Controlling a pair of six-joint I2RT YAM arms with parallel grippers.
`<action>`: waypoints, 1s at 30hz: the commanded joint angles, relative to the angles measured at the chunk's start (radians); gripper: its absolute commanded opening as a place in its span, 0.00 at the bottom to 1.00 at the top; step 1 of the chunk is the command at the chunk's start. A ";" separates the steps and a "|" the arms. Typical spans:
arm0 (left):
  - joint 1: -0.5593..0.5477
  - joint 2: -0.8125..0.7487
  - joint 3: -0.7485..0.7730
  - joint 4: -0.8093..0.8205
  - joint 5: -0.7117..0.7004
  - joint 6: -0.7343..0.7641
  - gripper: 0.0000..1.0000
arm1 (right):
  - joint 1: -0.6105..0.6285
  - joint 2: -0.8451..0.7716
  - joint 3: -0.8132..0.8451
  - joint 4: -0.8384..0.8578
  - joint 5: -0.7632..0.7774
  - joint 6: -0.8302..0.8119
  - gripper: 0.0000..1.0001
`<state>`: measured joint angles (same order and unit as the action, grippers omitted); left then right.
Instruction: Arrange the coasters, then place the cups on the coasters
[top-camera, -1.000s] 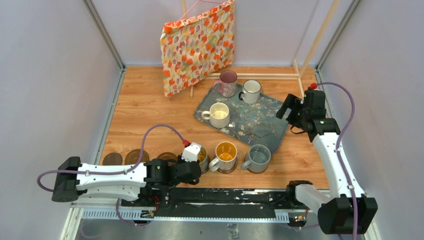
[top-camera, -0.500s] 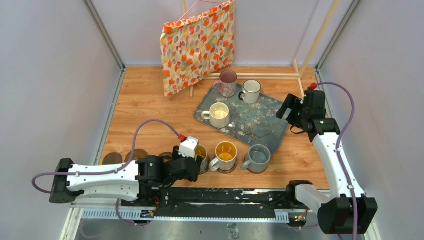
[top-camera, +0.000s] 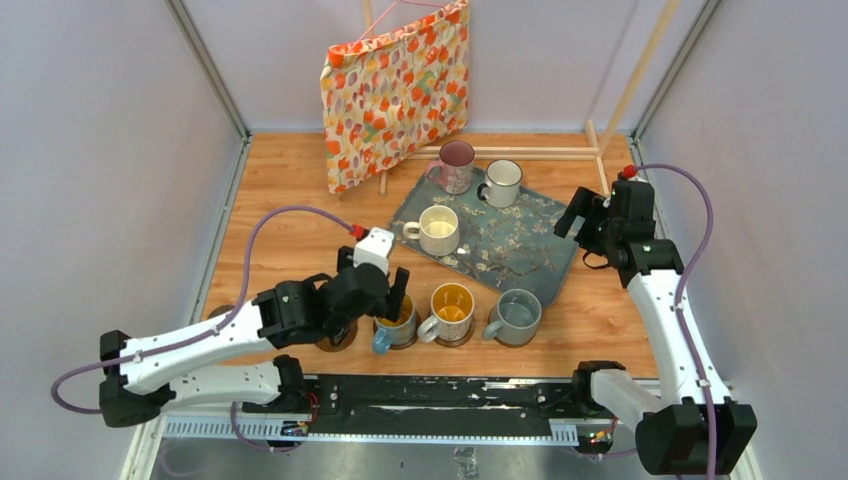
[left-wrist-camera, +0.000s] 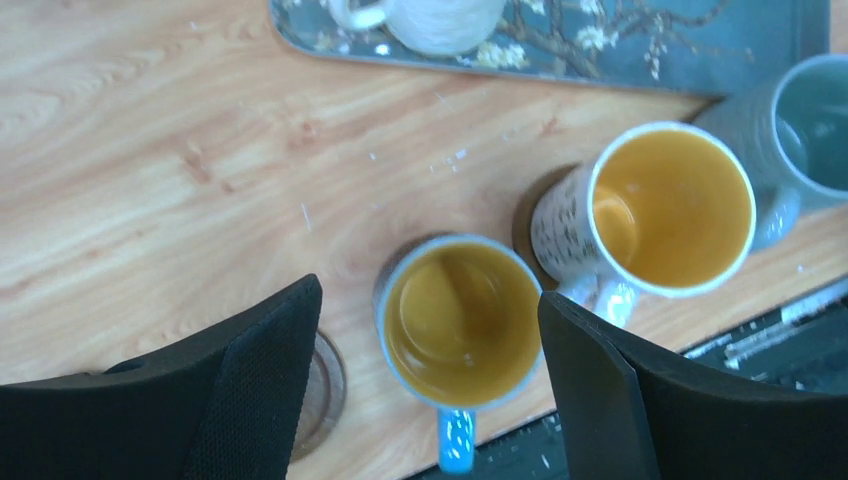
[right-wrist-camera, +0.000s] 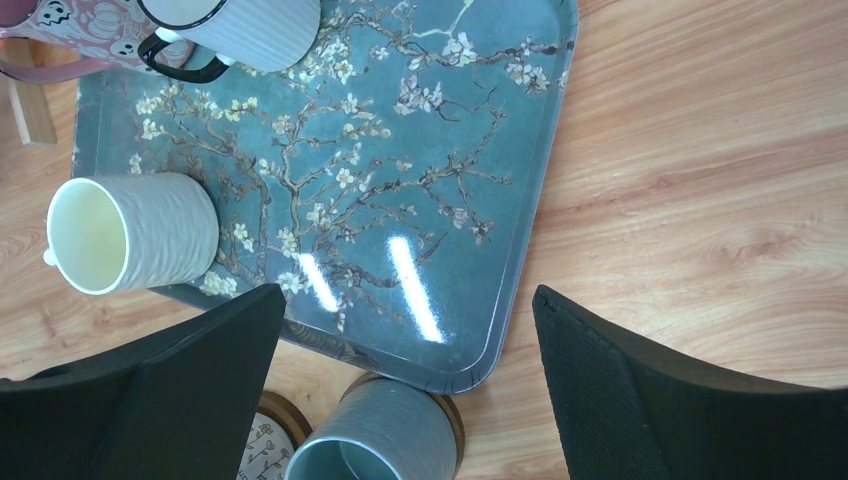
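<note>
The left arm (top-camera: 215, 345) lies across the near left of the table. If it swings away low, it could sweep over the bare coasters there and push them out of line. Its left gripper (left-wrist-camera: 430, 300) hangs with its jaws spread on either side of the blue-handled mug (left-wrist-camera: 460, 325), not touching it. That mug stands on a coaster in the front row, just beside the patterned yellow-lined mug (left-wrist-camera: 670, 205). A tilted lift could catch the rim with a finger (left-wrist-camera: 255, 380) and drag the mug off its coaster or into that neighbour.

The right gripper (right-wrist-camera: 408, 295) also has its jaws spread and holds nothing. It hovers over the right edge of the blossom tray (right-wrist-camera: 500, 200). A reach for the cream mug (right-wrist-camera: 130, 232) could clip the grey mug (right-wrist-camera: 375, 448), which stands on its coaster against the near edge.

From above, the left arm covers most of the coaster row. Only two bare coasters show, both in part, so the number left cannot be confirmed. The pink mug (top-camera: 456, 165) appears to stand at the tray's far corner, perhaps just off it. The blue handle shows whole just above the bottom of the left wrist view
</note>
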<state>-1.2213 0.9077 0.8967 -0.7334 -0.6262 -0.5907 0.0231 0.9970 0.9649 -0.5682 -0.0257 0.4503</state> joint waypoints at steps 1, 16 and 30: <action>0.144 0.059 0.075 0.125 0.115 0.216 0.84 | -0.008 -0.018 0.026 -0.003 0.004 -0.019 0.99; 0.584 0.464 0.260 0.450 0.618 0.420 0.84 | 0.003 -0.057 0.007 -0.016 -0.042 -0.036 1.00; 0.690 0.860 0.477 0.571 0.884 0.421 0.87 | 0.003 -0.092 -0.019 -0.030 -0.052 -0.053 1.00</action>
<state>-0.5720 1.7103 1.3361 -0.2203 0.1310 -0.1493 0.0235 0.9283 0.9642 -0.5705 -0.0704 0.4210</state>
